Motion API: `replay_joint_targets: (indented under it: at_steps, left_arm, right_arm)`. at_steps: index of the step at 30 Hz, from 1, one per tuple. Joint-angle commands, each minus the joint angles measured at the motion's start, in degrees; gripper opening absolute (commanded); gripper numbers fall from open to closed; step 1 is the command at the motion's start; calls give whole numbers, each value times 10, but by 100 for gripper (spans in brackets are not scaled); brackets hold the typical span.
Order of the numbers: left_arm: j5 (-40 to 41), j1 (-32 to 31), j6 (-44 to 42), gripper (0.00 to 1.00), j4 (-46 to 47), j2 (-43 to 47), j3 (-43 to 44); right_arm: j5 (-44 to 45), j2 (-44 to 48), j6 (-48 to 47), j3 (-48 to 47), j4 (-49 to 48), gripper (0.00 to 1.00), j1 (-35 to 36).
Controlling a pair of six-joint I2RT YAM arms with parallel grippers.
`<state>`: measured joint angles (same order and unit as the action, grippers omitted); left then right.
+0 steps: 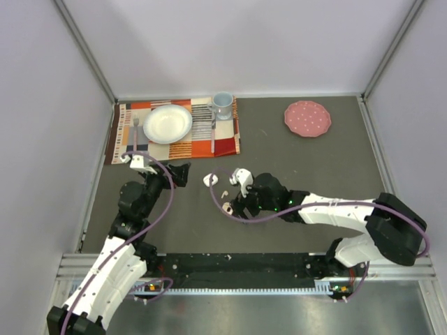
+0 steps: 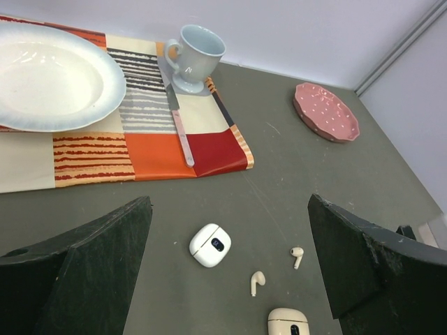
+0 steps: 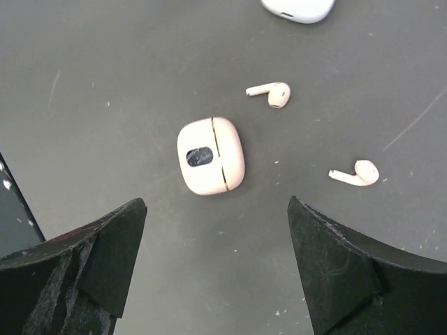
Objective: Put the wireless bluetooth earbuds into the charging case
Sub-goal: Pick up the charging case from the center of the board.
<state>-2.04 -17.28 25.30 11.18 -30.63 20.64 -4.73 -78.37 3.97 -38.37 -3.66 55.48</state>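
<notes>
Right tool (image 3: 215, 209): jaws wide apart, empty, poised over closed case (image 3: 211, 155). Earbud (image 3: 271, 91) and second earbud (image 3: 357, 174): lying loose on dark surface (image 3: 105, 70) just beyond case. Left tool (image 2: 229, 209): fully open, empty, facing second case (image 2: 210, 244).

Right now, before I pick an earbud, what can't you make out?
Left wrist: cream case cut off by the bottom edge.
Right wrist: white case cut off by the top edge.
Top external: right gripper partly covers the cream case; earbuds too small.
Both cases shut: contents hidden.
</notes>
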Motion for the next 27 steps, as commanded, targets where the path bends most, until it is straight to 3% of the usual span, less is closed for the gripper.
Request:
replay_joint_targets:
  at_steps: [1,4,10,27]
  left_arm:
    - [-5,3,-10,99,35,7,-6]
    - [-2,3,-10,99,33,9,-7]
    - [5,3,-16,99,29,13,-7]
    - [11,4,-23,99,38,0,-10]
  right_arm:
    - [-52,12,-128,41,-99,84,6]
    - [-110,-15,-153,63,-157,83,6]
    - [-132,-55,-150,95,-280,80,6]
    - [-128,-126,-195,87,-333,73,6]
